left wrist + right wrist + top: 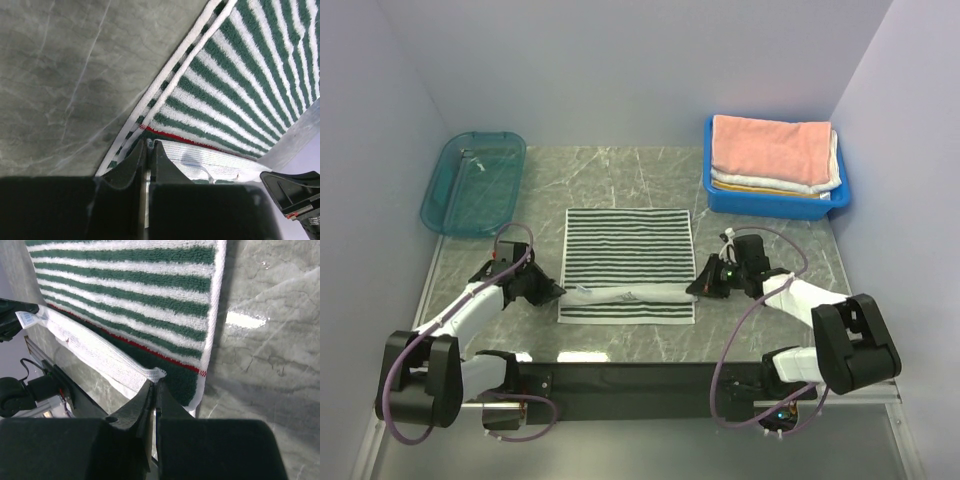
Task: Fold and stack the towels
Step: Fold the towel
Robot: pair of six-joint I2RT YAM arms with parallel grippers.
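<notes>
A dark green-and-white striped towel (628, 250) lies flat in the middle of the table, its near hem lifted into a white band (625, 294). My left gripper (558, 291) is shut on the hem's left corner (146, 134). On the other end, my right gripper (692, 289) is shut on the right corner (159, 374). The hem stretches between the two grippers a little above the cloth. A salmon pink towel (770, 148) lies on top of folded white and yellow-striped towels (775, 185) in the blue bin (772, 204) at the back right.
An empty teal see-through bin (473, 183) sits at the back left. Bare marble table (470, 150) shows either side of the striped towel. A black rail (640, 378) runs along the near edge between the arm bases. Walls close in on both sides.
</notes>
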